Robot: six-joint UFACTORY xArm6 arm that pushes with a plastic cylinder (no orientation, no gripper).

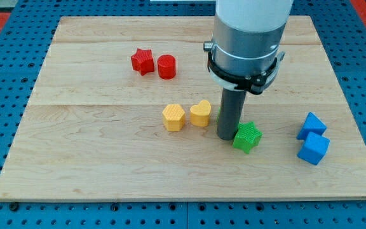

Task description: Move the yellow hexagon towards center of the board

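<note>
A: Camera view, noted: yellow hexagon [173, 117] just left of yellow heart [201, 113]; my tip [227, 137] right of heart, touching green star [247, 137].

B: No pincer fitted. Advised: circle round the hexagon, push squarely.

Lab or robotics test bench, by the look of it. Pale wooden board [107, 159] serves as the surface, laid over a blue perforated base plate [5, 76] with a regular grid of holes, the kind used for fixing apparatus. Grey and white robot arm housing [246, 38] enters from the view's top. Small coloured plastic blocks scattered about, plainly test pieces. No household or shop furnishings visible.
</note>
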